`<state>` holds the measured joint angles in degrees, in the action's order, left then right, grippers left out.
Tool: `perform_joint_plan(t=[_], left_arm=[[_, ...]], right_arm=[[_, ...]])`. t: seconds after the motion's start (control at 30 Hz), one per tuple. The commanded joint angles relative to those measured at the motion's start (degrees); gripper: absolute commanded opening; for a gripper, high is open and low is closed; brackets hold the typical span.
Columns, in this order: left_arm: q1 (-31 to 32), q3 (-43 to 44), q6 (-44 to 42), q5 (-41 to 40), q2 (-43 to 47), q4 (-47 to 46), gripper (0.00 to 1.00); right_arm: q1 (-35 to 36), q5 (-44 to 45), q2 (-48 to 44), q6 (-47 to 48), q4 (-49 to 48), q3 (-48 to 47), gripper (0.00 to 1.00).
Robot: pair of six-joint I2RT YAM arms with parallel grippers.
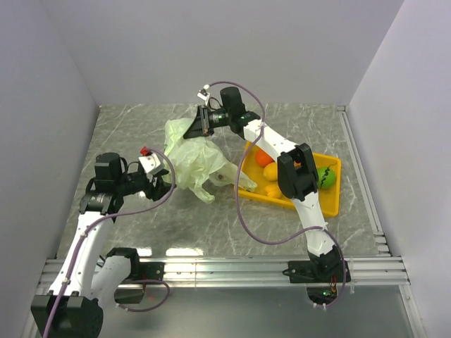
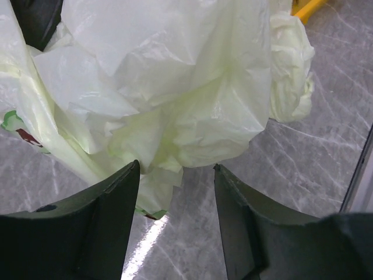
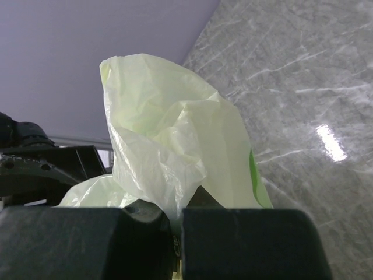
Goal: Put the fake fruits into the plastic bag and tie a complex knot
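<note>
Grey marbled table (image 1: 232,225) inside pale walls, plastic bag (image 1: 194,158) left of centre.
Your left gripper (image 2: 175,169) stands parted at the bag's near side. Your right gripper (image 1: 201,123) pinches its far edge. The fake fruits (image 1: 265,157) lie in the yellow tray (image 1: 331,201) toward the right edge.

Plastic bag (image 2: 175,87) thin, crinkly, translucent w/ slight sheen; table (image 2: 303,169) glossy grey marble-look; jaws matt black.

Yellow rectangular tray (image 1: 331,201) on the right side of a grey marbled tabletop (image 1: 211,225).
</note>
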<state>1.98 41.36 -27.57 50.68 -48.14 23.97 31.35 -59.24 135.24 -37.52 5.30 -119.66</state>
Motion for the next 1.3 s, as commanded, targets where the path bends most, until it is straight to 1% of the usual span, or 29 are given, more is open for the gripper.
perform_joint_plan(t=[0.0,0.03,0.1,0.23,0.3,0.37,0.4,0.43,0.47,0.5,0.53,0.57,0.6,0.63,0.7,0.73,0.77,0.83,0.9,0.93,0.97,1.0,1.03,1.07,1.1,1.13,1.17,1.23,1.27], left_arm=[[0.22,-1.72,-1.51,-1.80,1.30,-1.02,0.61],[0.22,-1.99,-2.13,-2.33,1.21,-1.55,0.66],[0.13,-2.60,-3.36,-3.30,0.42,-2.17,0.68],[0.13,-3.39,-6.17,-4.00,-2.13,-4.10,0.72],[0.13,-3.83,-6.09,-3.83,-3.88,-6.56,0.72],[0.13,-3.40,-6.88,-2.96,-5.99,-7.44,0.63],[0.13,-2.96,-6.97,-1.38,-6.78,-7.09,0.55],[0.13,-2.26,-7.40,-0.32,-7.57,-5.96,0.37],[0.13,-0.34,-9.06,1.43,-8.28,-3.77,0.30],[0.13,0.72,-11.25,3.01,-8.89,3.56,0.22],[0.13,1.61,-15.89,5.38,-8.64,7.11,0.08],[0.13,2.57,-18.28,6.01,-8.29,11.41,0.04],[0.13,2.84,-20.66,6.54,-6.81,15.19,0.01],[0.04,3.02,-25.12,6.89,-5.66,23.24,0.00],[0.04,2.76,-26.74,6.81,-2.07,28.66,0.00],[-0.04,2.84,-32.66,6.02,-0.39,34.07,0.00],[-0.04,1.97,-30.89,4.97,3.63,32.91,0.00],[-0.04,1.27,-24.49,3.38,6.29,28.87,0.00],[-0.04,2.14,-25.33,3.64,5.70,29.82,0.00],[-0.04,2.58,-23.60,3.55,4.47,29.65,0.00],[-0.04,3.36,-20.19,1.81,1.41,25.64,0.00],[-0.13,3.72,-16.24,0.49,-0.18,23.17,0.00],[-0.22,4.33,-11.15,-0.13,-2.03,21.32,0.00],[-0.39,5.56,-8.84,-0.40,-5.44,18.86,0.00],[-0.48,6.18,-6.55,-1.10,-6.95,17.44,0.00],[-0.57,6.62,-1.66,-1.45,-8.36,16.13,0.00],[-0.75,7.41,0.22,-1.63,-10.64,14.37,0.00],[-1.19,8.03,3.73,-1.02,-12.15,13.22,0.00],[-1.36,8.29,5.06,-1.19,-13.20,12.25,0.00]], right_arm=[[0.02,-2.54,-2.17,-4.05,-5.47,0.12,0.00],[0.11,-3.24,-2.26,-4.40,-7.22,0.39,0.00],[0.63,-5.35,-2.26,-6.07,-9.77,1.00,0.00],[1.78,-7.46,-2.61,-5.46,-9.69,1.09,0.00],[2.39,-8.08,-2.96,-4.41,-9.00,1.53,0.00],[3.45,-8.08,-3.14,-1.18,-5.94,0.83,0.00],[3.62,-7.65,-3.14,-0.11,-5.74,0.57,0.00],[4.15,-6.86,-2.79,2.16,-4.17,0.04,0.00],[4.07,-5.89,-2.44,3.58,-1.72,-1.96,0.00],[4.15,-3.01,-1.92,4.64,-0.74,-3.38,0.00],[4.15,-1.50,-0.26,5.95,-0.21,-4.78,0.00],[3.72,0.69,0.72,6.40,1.10,-7.93,0.00],[3.45,2.19,1.68,6.49,0.94,-9.35,0.00],[3.19,5.07,3.61,6.75,0.59,-10.67,0.00],[2.40,8.25,5.38,7.28,-0.46,-14.02,0.00],[2.22,11.05,6.52,7.89,-1.34,-14.72,0.00],[2.13,12.47,6.96,8.59,-2.22,-15.51,0.00],[2.22,14.94,7.67,11.22,-3.36,-15.61,0.00],[2.92,18.97,8.11,12.99,-3.89,-15.69,0.01],[3.18,20.12,8.46,14.56,-4.07,-15.78,0.11],[3.54,21.70,8.72,15.19,-3.90,-16.48,0.40],[3.97,22.32,8.90,15.80,-3.02,-17.36,0.55],[4.07,22.76,8.55,17.37,-1.97,-18.15,0.64],[4.07,23.55,7.94,18.52,0.21,-18.85,0.87],[3.81,24.17,5.50,19.66,1.37,-18.42,0.91],[2.93,24.26,3.91,22.55,1.99,-17.46,0.92],[2.40,24.87,2.06,24.14,3.56,-14.58,0.93],[-0.31,25.49,-3.47,28.18,6.37,-12.37,0.94],[-1.29,25.23,-5.14,29.24,10.30,-11.22,0.95]])
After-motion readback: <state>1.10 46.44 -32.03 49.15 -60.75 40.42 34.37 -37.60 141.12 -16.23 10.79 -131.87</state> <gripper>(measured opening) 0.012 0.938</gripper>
